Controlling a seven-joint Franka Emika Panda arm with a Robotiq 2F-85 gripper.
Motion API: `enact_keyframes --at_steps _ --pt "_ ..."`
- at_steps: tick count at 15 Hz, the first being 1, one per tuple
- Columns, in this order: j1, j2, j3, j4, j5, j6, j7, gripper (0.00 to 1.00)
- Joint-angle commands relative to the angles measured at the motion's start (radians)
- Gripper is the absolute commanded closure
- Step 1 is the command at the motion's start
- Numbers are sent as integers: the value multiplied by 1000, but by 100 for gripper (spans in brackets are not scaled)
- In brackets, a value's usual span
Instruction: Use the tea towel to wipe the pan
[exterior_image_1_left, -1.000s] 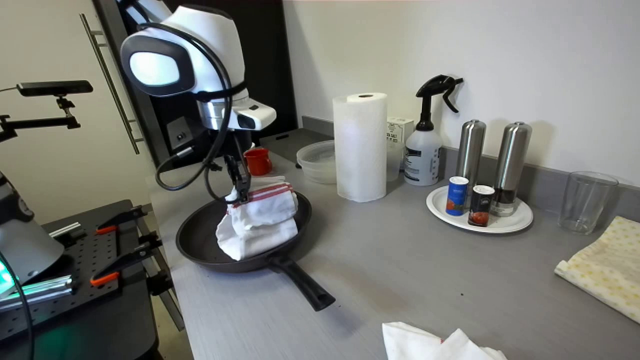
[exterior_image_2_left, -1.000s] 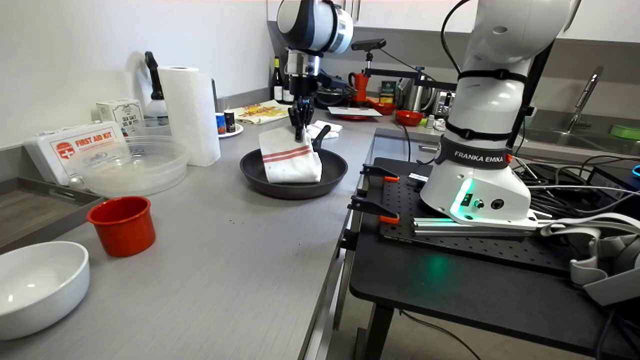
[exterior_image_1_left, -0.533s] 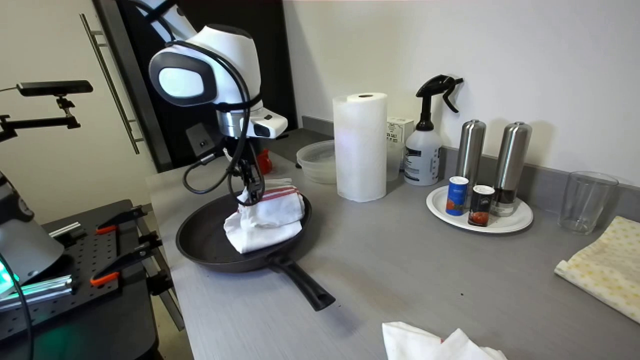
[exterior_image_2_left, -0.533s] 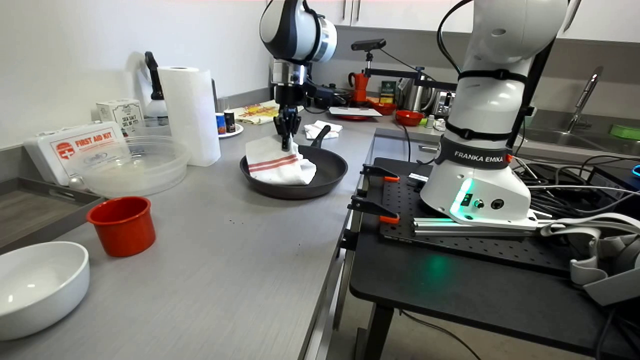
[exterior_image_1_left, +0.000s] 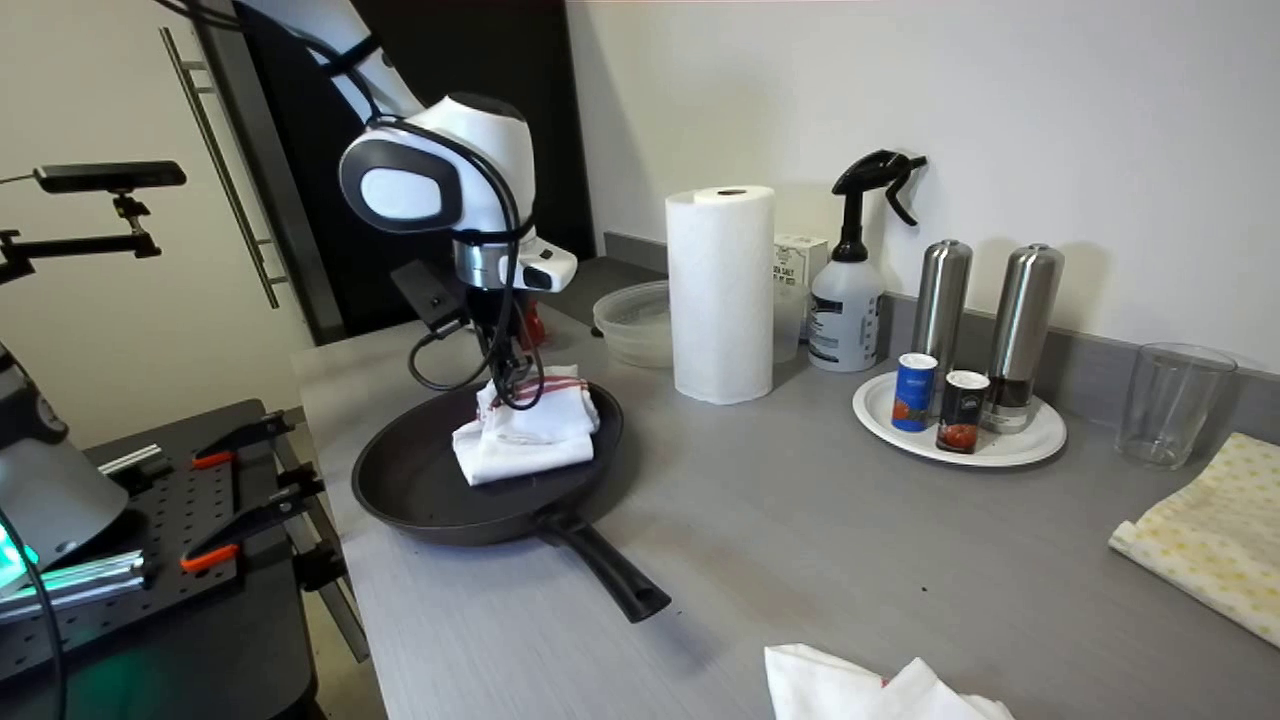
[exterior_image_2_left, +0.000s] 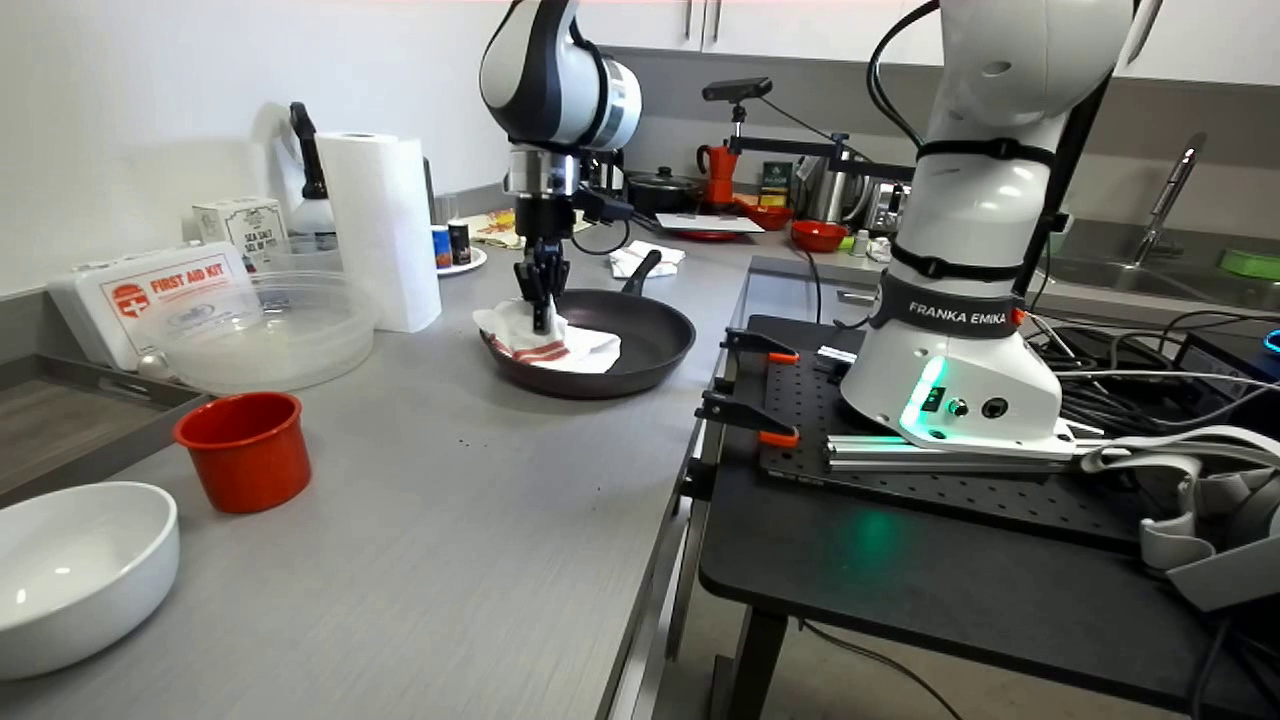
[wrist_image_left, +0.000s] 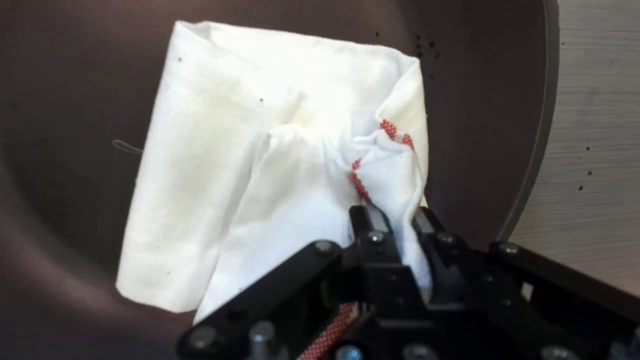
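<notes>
**Limp tea towel (wrist_image_left: 280, 172) clamped in the claw (wrist_image_left: 397, 222), low in the pan (exterior_image_1_left: 420, 480)**

The claw's fingers (wrist_image_left: 380, 252) press together on the towel: in the wrist view a gathered fold runs between the two tips, with the red stripes crumpled around it. Most of the rest spreads loosely over the floor of the pan. In an exterior view the towel lies toward the far right of the pan, whose handle (exterior_image_1_left: 605, 570) points near and right over the desk (exterior_image_1_left: 800, 550); dark pan floor shows uncovered to the left and on the near side.

The towel should be light, soft and in no way fragile. Only the pinched bunch will follow the claw surely; the loose folds will probably trail, ruck up or tuck under. That thick bunch looks a sound place to hold, though a grip closer to the towel's middle would likely spread the pressure more evenly.

The pan is rigid and nothing holds its handle, so hard rubbing could turn or slide it; modest pressure seems wiser. Dark specks (wrist_image_left: 432, 44) sit just beyond the towel's far right corner in the wrist view, a likely spot to cover. This appears to be the wiping itself; how much is done cannot be judged.
</notes>
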Motion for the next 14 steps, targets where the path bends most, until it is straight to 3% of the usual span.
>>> enact_keyframes --at_steps 1,8,14 --pt "-46 86 66 57 47 25 -69 97" --pt "-116 201 171 107 62 85 -147 97" --pt "-136 221 180 114 47 92 -159 97"
